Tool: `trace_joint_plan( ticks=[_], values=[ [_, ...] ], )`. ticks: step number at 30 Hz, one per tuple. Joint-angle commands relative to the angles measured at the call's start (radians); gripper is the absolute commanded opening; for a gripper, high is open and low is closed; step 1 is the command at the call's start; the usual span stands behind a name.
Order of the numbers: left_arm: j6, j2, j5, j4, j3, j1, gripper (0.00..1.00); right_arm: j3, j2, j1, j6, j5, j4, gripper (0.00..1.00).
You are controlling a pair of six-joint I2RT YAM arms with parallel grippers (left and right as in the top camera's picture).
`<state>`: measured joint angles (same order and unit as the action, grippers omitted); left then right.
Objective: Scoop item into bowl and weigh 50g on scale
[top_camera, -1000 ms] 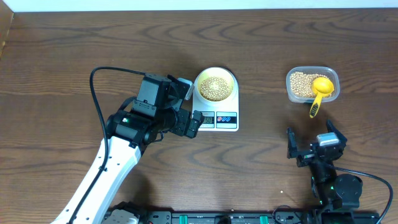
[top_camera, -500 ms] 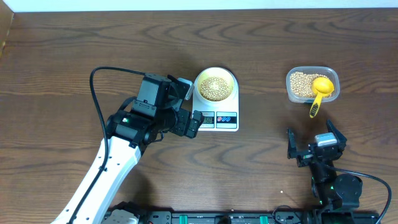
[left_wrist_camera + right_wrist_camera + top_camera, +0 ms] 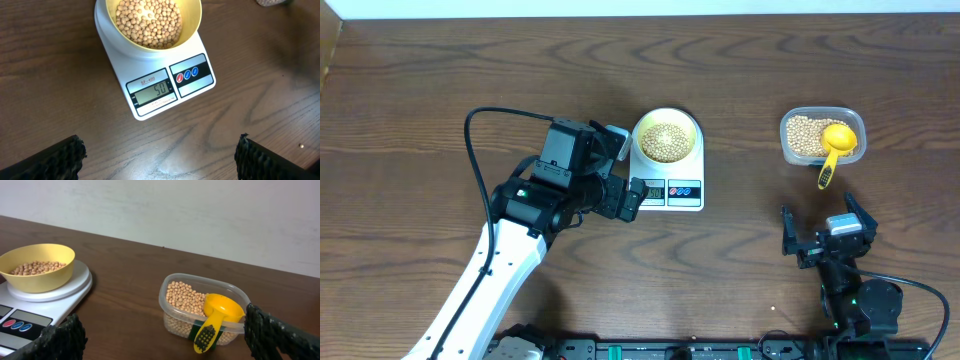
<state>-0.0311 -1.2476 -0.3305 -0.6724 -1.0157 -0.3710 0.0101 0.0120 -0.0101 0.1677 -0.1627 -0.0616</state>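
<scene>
The pale yellow bowl holds tan beans and sits on the white scale. In the left wrist view the bowl is on the scale, whose display reads 50. My left gripper hovers open just left of the scale, and its jaws are wide over bare wood in front of the display. My right gripper stands open near the front edge, empty. It looks toward the tub and the scoop.
A clear plastic tub of beans stands at the back right with a yellow scoop resting in it, its handle hanging over the rim. The right wrist view shows the tub and scoop just ahead of the right gripper.
</scene>
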Motion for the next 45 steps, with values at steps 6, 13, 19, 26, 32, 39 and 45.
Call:
trace_joint_plan(
  ticks=[6, 13, 19, 26, 32, 39, 45],
  values=[
    [-0.014, 0.000, 0.008, 0.001, -0.001, 0.003, 0.98, -0.005, -0.006, -0.023, 0.005, 0.007, -0.001, 0.99],
    [-0.014, 0.000, 0.008, 0.001, -0.001, 0.003, 0.98, -0.005, -0.006, -0.030, 0.005, 0.008, -0.002, 0.99],
    [-0.014, 0.000, 0.008, 0.001, -0.001, 0.003, 0.98, -0.005, -0.006, -0.030, 0.005, 0.031, -0.002, 0.99],
    [-0.013, 0.000, 0.008, 0.001, -0.001, 0.003, 0.98, -0.005, -0.006, -0.023, -0.090, 0.127, -0.014, 0.99],
    [-0.014, 0.000, 0.008, 0.001, -0.001, 0.003, 0.98, -0.005, -0.006, -0.010, -0.114, 0.142, -0.016, 0.99],
    [-0.014, 0.000, 0.008, 0.001, -0.001, 0.003, 0.98, -0.005, -0.006, -0.009, -0.080, 0.142, -0.016, 0.99],
    [-0.014, 0.000, 0.008, 0.001, -0.001, 0.003, 0.98, -0.005, -0.006, -0.010, -0.080, 0.142, -0.016, 0.99]
  ],
)
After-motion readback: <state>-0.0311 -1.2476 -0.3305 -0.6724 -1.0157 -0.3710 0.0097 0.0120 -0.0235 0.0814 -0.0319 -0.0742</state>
